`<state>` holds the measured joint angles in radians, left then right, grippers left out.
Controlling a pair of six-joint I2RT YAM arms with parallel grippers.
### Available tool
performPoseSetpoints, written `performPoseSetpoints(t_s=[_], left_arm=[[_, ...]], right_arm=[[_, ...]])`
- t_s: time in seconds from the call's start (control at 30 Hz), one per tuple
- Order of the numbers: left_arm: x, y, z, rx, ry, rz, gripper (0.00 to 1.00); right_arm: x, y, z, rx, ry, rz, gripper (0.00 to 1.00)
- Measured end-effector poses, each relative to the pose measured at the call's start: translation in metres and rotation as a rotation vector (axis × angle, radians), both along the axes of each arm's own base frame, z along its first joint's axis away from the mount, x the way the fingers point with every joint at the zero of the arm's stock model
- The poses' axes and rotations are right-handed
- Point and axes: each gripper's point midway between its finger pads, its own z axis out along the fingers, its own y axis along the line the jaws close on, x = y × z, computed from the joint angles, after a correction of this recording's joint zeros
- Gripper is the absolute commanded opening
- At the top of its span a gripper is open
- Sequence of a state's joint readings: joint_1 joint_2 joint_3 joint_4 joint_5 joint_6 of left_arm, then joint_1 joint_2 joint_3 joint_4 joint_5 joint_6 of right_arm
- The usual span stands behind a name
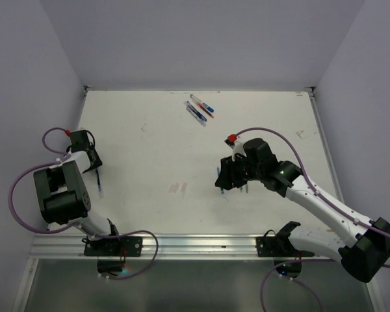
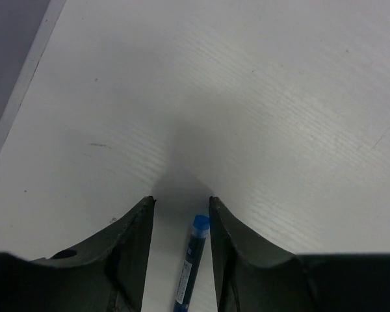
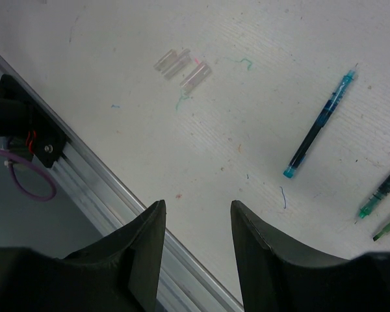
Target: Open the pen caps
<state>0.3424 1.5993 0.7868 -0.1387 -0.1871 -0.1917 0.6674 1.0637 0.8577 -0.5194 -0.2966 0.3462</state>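
Note:
A blue pen (image 2: 190,266) lies on the table between my left gripper's (image 2: 181,200) open fingers, its blue cap end (image 2: 200,224) close to the right finger. It also shows in the top view (image 1: 101,185) just below the left gripper (image 1: 95,169). My right gripper (image 3: 195,205) is open and empty above the table near the front rail. A dark blue pen with a teal end (image 3: 315,130) lies to its right, with two more pens (image 3: 383,195) at the frame edge. Four capped pens (image 1: 199,108) lie at the back of the table.
Short clear tube pieces (image 3: 182,66) lie on the table ahead of the right gripper. The aluminium front rail (image 3: 110,195) runs just under the right fingers. Side walls stand close to the left arm (image 1: 62,188). Ink marks stain the table middle (image 1: 177,188).

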Motion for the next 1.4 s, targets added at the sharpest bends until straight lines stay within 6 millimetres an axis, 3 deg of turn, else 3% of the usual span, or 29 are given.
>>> performPoseSetpoints(t_s=[0.2,0.3,0.47,1.0,1.07,1.2,1.4], left_arm=[[-0.021,-0.008,0.001,-0.013,0.043,-0.022,0.50],[-0.022,-0.008,0.000,-0.009,0.054,-0.045,0.54],[-0.021,-0.008,0.001,0.006,0.063,-0.089,0.53],[-0.006,-0.004,-0.001,0.057,0.080,-0.238,0.27],[-0.006,-0.004,-0.001,0.058,0.081,-0.251,0.28],[-0.006,-0.003,-0.001,0.062,0.088,-0.259,0.39],[-0.002,-0.001,0.001,0.042,0.134,-0.253,0.40]], right_arm=[[0.000,0.000,0.002,0.005,-0.006,0.000,0.49],[0.000,0.000,0.003,0.008,-0.010,0.000,0.49],[0.001,-0.002,0.006,0.009,-0.023,-0.008,0.49],[0.000,-0.003,0.013,0.021,-0.046,-0.013,0.49],[0.000,-0.004,0.013,0.023,-0.049,-0.014,0.49],[0.000,-0.004,0.013,0.023,-0.049,-0.014,0.49],[0.000,-0.004,0.013,0.023,-0.049,-0.014,0.49]])
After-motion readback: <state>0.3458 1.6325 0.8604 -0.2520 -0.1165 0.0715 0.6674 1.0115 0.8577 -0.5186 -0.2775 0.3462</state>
